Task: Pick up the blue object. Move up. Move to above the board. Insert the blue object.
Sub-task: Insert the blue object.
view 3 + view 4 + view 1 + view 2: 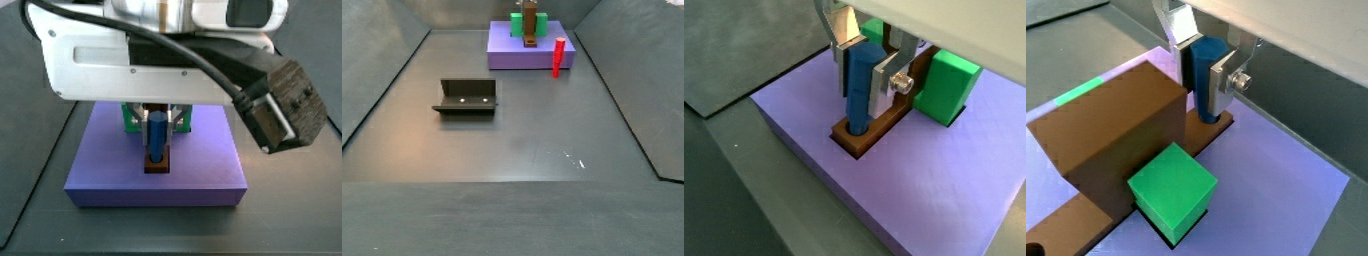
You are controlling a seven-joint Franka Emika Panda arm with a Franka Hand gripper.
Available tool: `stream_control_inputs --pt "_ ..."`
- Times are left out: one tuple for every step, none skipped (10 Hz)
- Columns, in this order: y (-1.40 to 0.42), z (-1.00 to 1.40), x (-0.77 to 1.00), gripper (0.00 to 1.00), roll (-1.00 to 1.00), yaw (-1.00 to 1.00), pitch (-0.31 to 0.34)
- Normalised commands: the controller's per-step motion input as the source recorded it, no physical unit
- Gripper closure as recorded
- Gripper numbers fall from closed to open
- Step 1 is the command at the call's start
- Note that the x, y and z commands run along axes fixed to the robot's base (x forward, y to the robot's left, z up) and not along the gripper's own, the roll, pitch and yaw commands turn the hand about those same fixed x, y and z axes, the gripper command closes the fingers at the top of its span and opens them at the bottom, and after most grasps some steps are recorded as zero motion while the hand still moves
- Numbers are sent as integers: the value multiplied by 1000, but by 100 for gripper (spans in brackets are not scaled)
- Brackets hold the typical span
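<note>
My gripper (866,84) is shut on the blue object (861,100), a slender upright peg held between the two silver fingers (889,88). Its lower end stands in the round hole at the end of the brown board (879,130). The board runs back between two green blocks (949,88). Both wrist views show the grip; the gripper (1208,76) holds the blue object (1199,90) over the board's end (1216,128). In a side view the blue object (158,142) stands upright on the board (158,166) beneath the arm.
The board lies on a large purple slab (160,186), whose edges drop to the grey floor. A big brown box (1106,130) stands beside the green blocks (1176,188). A red peg (559,57) stands at the slab's (510,58) corner. The fixture (466,97) sits on the floor.
</note>
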Motion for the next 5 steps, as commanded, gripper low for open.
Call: stream_control_inputs --pt "-186 -106 0 100 106 114 0" --pt "-63 -294 0 100 71 86 -44" --pt "0 -46 0 100 0 0 0" --pt "-17 -83 0 100 0 0 -43" --pt "0 0 0 100 0 0 0"
